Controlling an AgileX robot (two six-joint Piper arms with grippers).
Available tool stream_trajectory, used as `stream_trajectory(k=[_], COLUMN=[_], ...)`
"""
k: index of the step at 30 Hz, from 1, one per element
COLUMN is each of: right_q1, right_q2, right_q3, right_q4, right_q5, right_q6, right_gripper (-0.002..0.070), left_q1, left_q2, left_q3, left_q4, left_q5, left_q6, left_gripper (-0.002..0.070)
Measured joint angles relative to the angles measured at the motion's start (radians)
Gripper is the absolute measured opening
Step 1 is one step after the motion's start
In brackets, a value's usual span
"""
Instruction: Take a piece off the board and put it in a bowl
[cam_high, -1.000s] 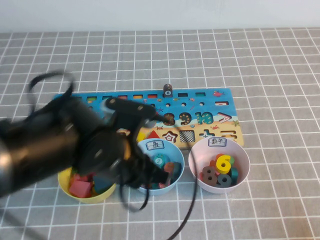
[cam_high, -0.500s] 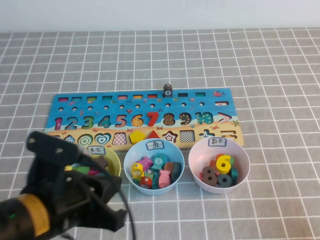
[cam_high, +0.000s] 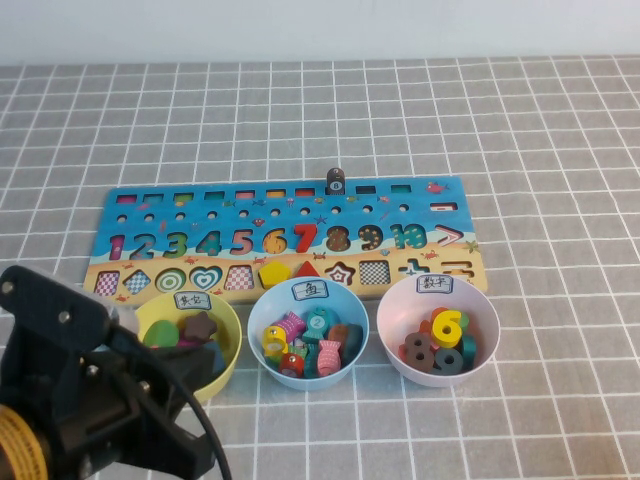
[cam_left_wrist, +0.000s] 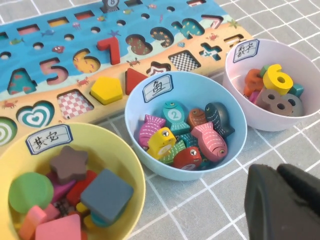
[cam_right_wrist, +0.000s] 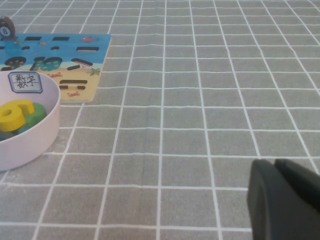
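The left gripper (cam_left_wrist: 277, 175) is clenched on nothing and hangs on the robot's side of the yellow bowl, near it. The right gripper (cam_right_wrist: 274, 167) also looks pressed shut and empty, well apart from that bowl past the pink one. The red piece (cam_left_wrist: 187, 157) seems to lie already inside the light blue bowl on its side among the fish (I judge this by colour only). Beyond the bowl, the board (cam_left_wrist: 15, 55) carries a dark peg (cam_high: 335, 181), for which the left arm is nearer.
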Motion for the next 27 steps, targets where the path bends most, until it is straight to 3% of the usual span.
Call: stream_trajectory(k=[8,12,17,24,27], right_q1=[0.0,0.0,0.0,0.0,0.0], right_q2=[0.0,0.0,0.0,0.0,0.0], right_q3=[0.0,0.0,0.0,0.0,0.0], right_q4=[0.0,0.0,0.0,0.0,0.0], right_q5=[0.0,0.0,0.0,0.0,0.0], right_q6=[0.0,0.0,0.0,0.0,0.0], right_gripper=[-0.0017,-0.0017,-0.0017,-0.0017,-0.0017], left_q1=[0.0,0.03,0.204,0.505,0.582], left_q2=[-0.016,-0.148,-0.382,-0.678,-0.771], left_q3=[0.019,0.112,0.316,0.463,0.485], left_q4=[0.039,-0.087,-0.264,-0.29,-0.291], left_q5=[-0.04,-0.15,-0.402,-0.49,-0.448], left_q6=[0.056,0.254,0.503,0.532,0.523], left_gripper=[-0.0002,-0.0002,-0.0002,-0.0002,-0.0002])
